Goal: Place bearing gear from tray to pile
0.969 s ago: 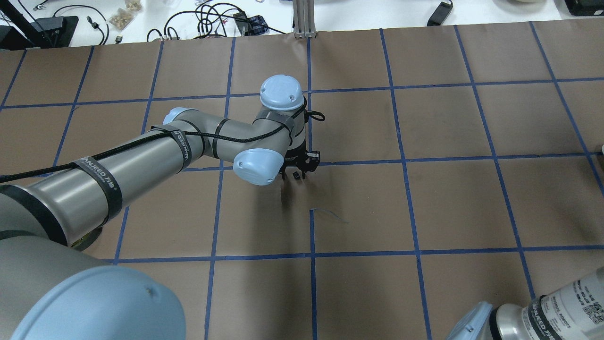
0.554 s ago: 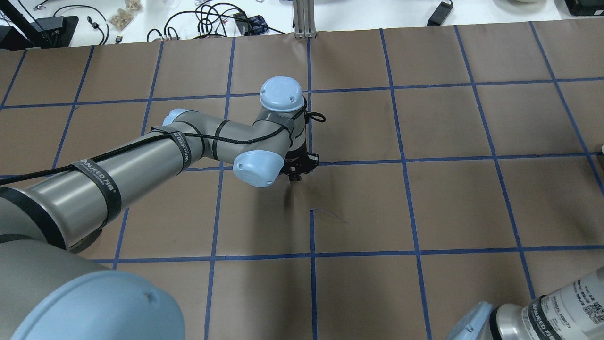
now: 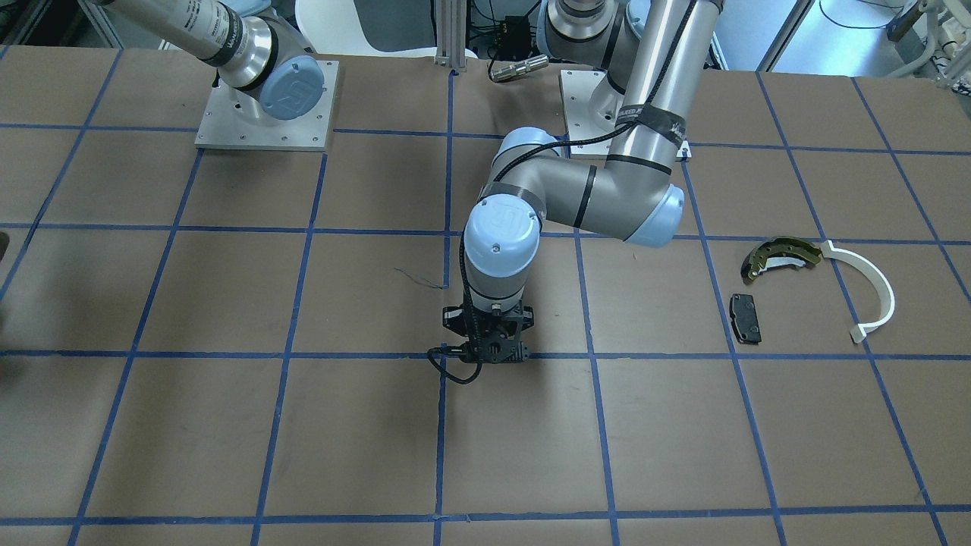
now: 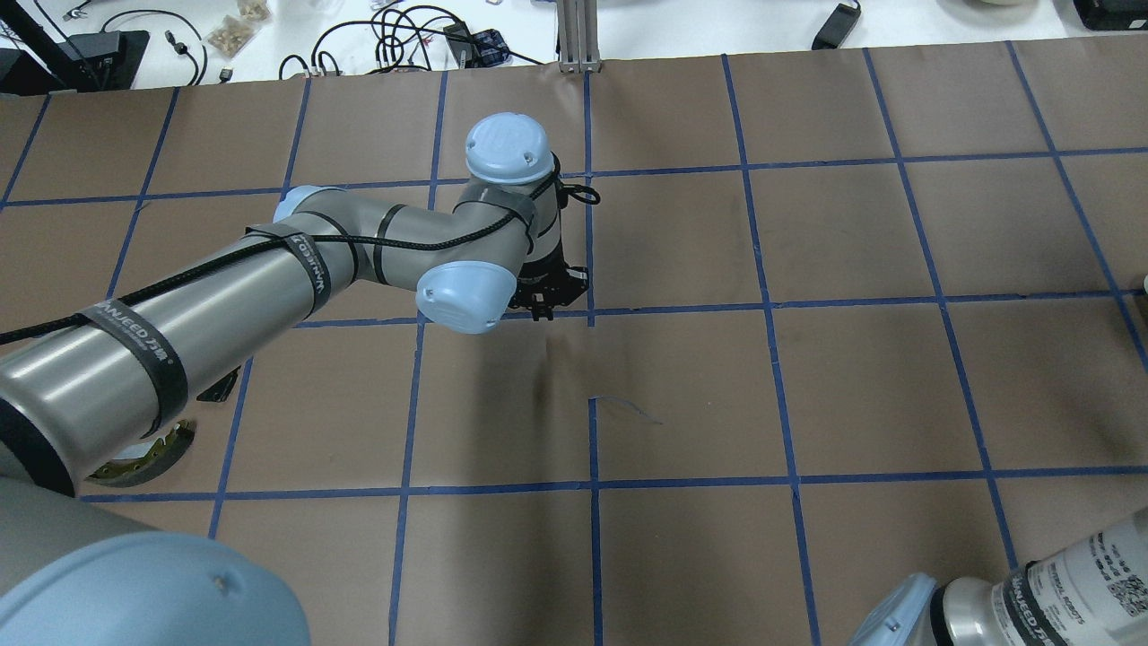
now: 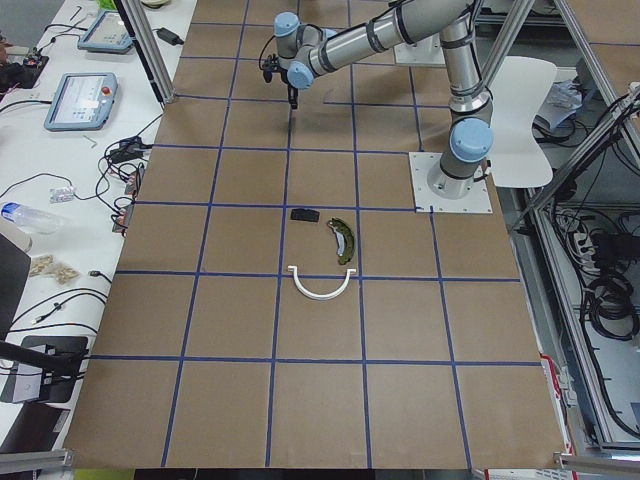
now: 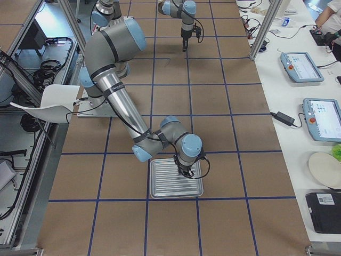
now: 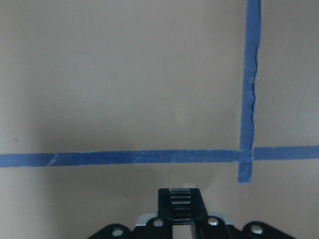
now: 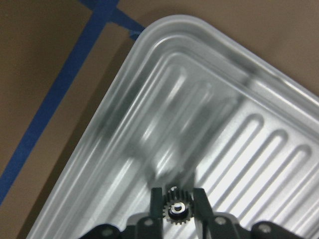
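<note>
Above the tray [image 8: 124,99], right tool [image 8: 178,196] clamped on the bearing gear [image 8: 176,210], left tool [image 7: 179,196] closed on a small black part over the table [image 7: 124,74], pile [image 3: 789,246] well apart from both.

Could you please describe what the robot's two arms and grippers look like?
Both are silver-grey tubes with pale blue joint caps. The left arm carries a black braided cable and black bands lettered in white; the right arm bears a white printed label. The left gripper and right gripper are black.
</note>
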Robot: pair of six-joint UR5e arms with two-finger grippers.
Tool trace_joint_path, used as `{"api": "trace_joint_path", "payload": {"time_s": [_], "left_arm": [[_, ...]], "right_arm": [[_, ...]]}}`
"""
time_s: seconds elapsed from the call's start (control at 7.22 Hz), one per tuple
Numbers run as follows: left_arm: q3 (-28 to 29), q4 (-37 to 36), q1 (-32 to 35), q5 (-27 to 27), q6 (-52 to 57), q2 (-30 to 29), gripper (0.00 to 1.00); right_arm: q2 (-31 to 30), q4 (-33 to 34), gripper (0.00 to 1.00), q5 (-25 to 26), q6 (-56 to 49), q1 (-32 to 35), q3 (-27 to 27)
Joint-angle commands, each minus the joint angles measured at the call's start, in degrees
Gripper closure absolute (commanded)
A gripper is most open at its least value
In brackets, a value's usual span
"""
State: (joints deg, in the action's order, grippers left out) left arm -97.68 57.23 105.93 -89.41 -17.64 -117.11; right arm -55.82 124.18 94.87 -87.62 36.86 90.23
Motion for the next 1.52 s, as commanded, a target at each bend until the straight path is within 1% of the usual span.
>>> {"api": "trace_joint_path", "payload": {"time_s": [0.0,0.14,0.28,0.42,0.55,0.69,0.83,0.97,1.11,1.25,1.38], "left_arm": [[0.90,6.71,-8.24,-1.28,7.12,4.15,1.00],[0.73,9.71,-13.33,-2.51,11.00,5.99,1.00],[0.12,10.70,-17.21,-2.78,14.70,7.75,1.00],[-0.41,11.67,-20.99,-4.44,19.35,9.08,1.00],[-1.28,11.68,-24.42,-6.28,24.61,10.39,1.00],[-3.03,11.59,-28.63,-6.74,29.80,11.54,1.00],[-5.31,11.59,-33.54,-6.74,35.25,12.68,1.00],[-8.38,10.72,-37.68,-6.74,40.52,13.65,1.00],[-9.71,9.58,-42.25,-6.65,45.19,13.92,1.00],[-9.90,9.39,-46.99,-6.57,52.54,13.75,1.00],[-9.99,9.39,-49.65,-6.57,57.14,13.31,1.00]], "right_arm": [[-5.40,-2.87,0.88,1.37,4.02,0.75,0.12],[-9.97,-8.55,0.88,0.84,10.04,3.10,0.21],[-14.10,-12.17,0.87,0.93,14.19,7.65,0.30],[-17.36,-16.30,0.87,0.75,21.28,12.74,1.52],[-20.27,-17.56,0.87,0.49,28.32,18.45,4.49],[-22.65,-17.48,0.87,0.31,37.70,25.03,8.26],[-23.28,-16.44,0.87,-0.56,49.80,31.80,12.39],[-23.46,-14.43,0.87,-0.65,61.32,38.65,14.34],[-23.03,-13.19,0.87,-0.74,70.83,45.42,14.36],[-22.50,-12.74,0.87,-4.40,81.11,52.02,14.53],[-21.97,-11.95,0.87,-7.13,93.91,57.83,14.45]]}}
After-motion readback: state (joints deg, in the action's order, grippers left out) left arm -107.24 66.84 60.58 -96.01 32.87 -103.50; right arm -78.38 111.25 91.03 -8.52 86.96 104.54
